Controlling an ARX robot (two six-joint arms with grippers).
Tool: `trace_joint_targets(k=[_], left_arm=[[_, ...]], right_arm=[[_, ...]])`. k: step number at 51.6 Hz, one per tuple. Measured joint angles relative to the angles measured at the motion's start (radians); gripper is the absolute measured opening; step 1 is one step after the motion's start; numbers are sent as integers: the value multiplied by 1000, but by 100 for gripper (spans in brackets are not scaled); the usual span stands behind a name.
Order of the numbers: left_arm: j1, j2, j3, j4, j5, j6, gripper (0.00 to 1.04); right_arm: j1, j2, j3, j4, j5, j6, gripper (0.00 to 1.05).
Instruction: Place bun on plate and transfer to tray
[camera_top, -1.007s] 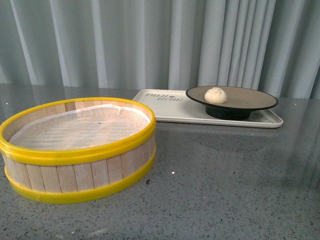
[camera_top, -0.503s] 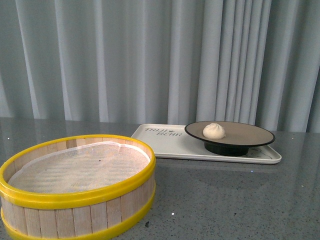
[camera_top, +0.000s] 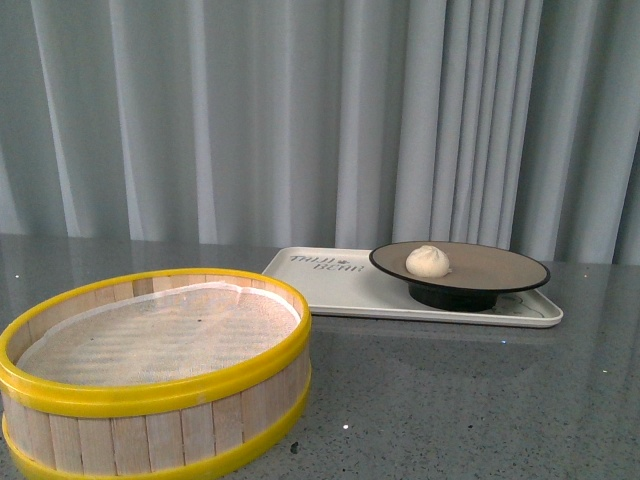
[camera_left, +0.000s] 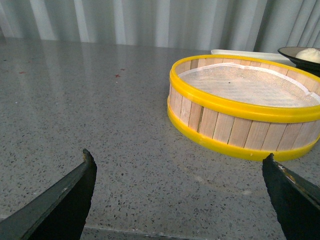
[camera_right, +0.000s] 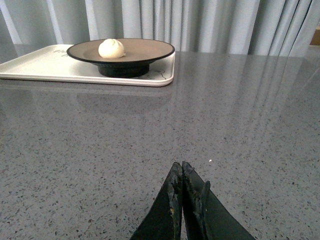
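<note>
The cream-white bun lies on the black-rimmed tan plate, and the plate stands on the off-white tray at the back right of the table. The right wrist view shows the same bun, plate and tray. The bun and plate rim also show at the edge of the left wrist view. My left gripper is open and empty over bare table. My right gripper is shut and empty, well short of the tray. Neither arm shows in the front view.
A yellow-rimmed wooden steamer basket with a white cloth liner stands at the front left; it also shows in the left wrist view. The table is grey speckled stone. Grey curtains hang behind it.
The front view has tilted up since one second ago, so everything sits lower in the picture. The bun, plate and tray have not shifted relative to each other. Nothing differs in the last half second.
</note>
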Motion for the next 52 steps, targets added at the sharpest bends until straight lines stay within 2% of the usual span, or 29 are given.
trace_joint_targets(k=[31,52], left_arm=[[0,0,0,0,0,0,98],[0,0,0,0,0,0,98]], right_arm=[[0,-309,0,-290,0,0,2],[0,-442,0,-421,0,0,2]])
